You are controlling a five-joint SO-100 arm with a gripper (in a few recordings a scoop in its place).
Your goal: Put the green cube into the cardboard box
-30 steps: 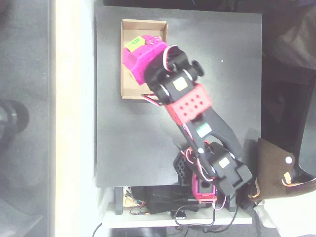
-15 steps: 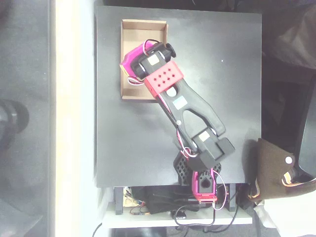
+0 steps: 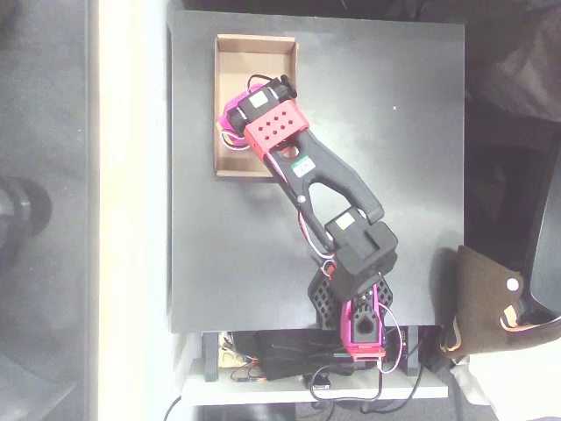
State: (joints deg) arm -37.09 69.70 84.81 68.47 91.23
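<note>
The magenta pincer (image 3: 230, 120) is reaching down into the shallow tan cardboard box (image 3: 255, 41) on the black desk (image 3: 394, 175), its jaws and the small lime-green cube hidden beneath the arm, so grip is unclear; such a cube is probably light, rigid, best pinched across opposite flat faces.

One overhead camera looks straight down on the black table (image 3: 394, 175) from well above, taking in the whole tabletop with margin on every side. The arm's base (image 3: 362, 326) sits at the lower edge of the picture, and the arm (image 3: 324, 180) reaches up and left toward the box (image 3: 254, 48) near the top left corner. Floor shows left of the table, clutter right and below.
</note>
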